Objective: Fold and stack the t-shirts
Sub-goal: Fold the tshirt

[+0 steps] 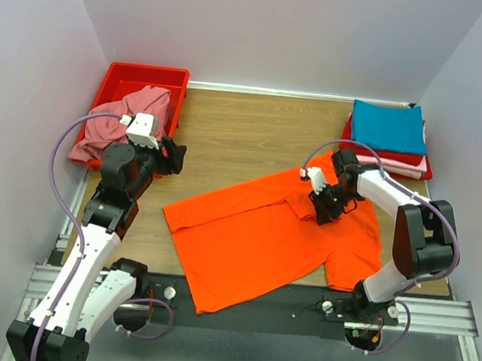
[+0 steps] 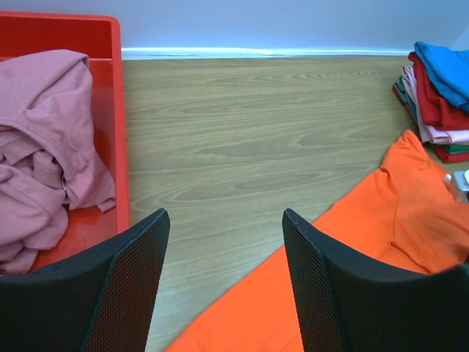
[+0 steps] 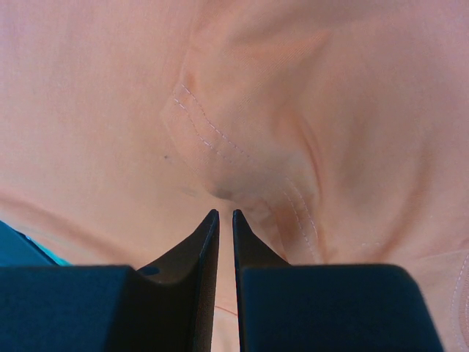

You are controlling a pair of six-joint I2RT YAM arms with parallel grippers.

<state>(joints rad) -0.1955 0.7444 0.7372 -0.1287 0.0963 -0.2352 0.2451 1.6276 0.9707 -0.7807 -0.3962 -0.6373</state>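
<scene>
Right gripper (image 3: 226,214) is down on the orange shirt (image 1: 252,241), fingers pressed almost together, pinching a ruck of cloth (stitching shows right at the tips); that shirt lies spread mid-table (image 1: 246,130), near corner over the edge; left gripper (image 2: 226,220) hangs spread wide, holding nothing, beside the bin (image 1: 149,73) with the crumpled pink shirt (image 1: 127,123); folded stack (image 1: 396,161) far right, teal shirt (image 1: 389,126) on top.
</scene>
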